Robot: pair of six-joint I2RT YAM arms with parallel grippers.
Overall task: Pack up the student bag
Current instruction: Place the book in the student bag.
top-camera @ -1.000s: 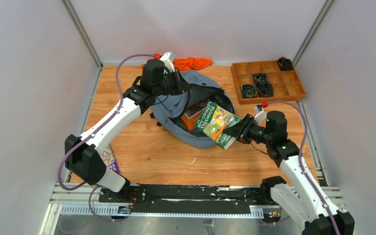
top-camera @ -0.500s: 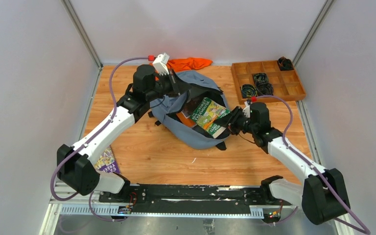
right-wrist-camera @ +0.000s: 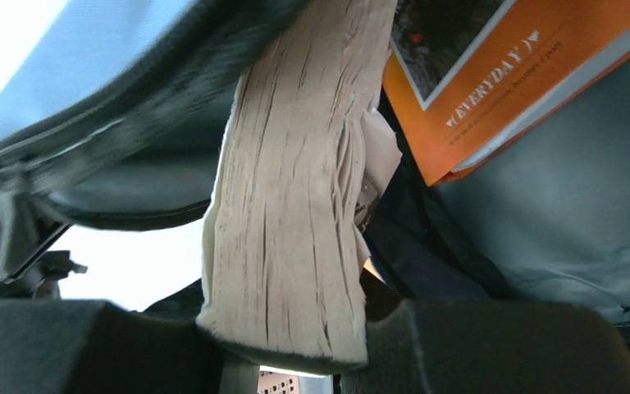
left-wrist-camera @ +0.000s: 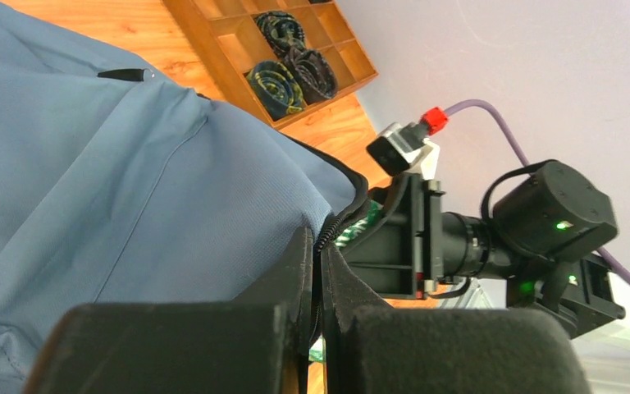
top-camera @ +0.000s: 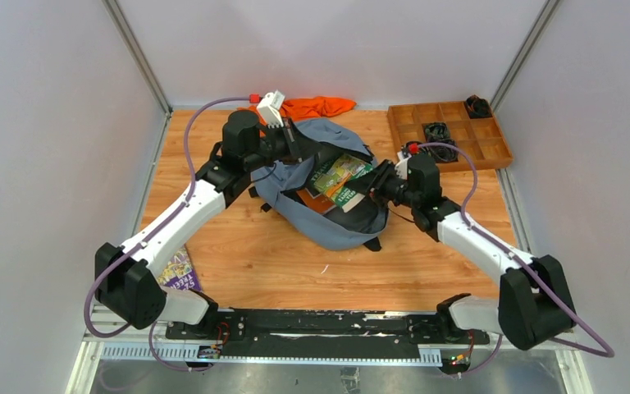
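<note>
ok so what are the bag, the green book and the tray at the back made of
The student bag looks like soft woven fabric, matte grey-blue: fine weave, sagging folds. The green book seems a paperback: glossy printed cover, rough cream page edges. The compartment tray is probably wood, warm brown, unpainted.

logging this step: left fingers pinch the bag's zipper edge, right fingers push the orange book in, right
No, top view: the right fingers hold the green book; the orange book already lies inside the student bag. Left fingers do pinch its zipper edge.
</note>
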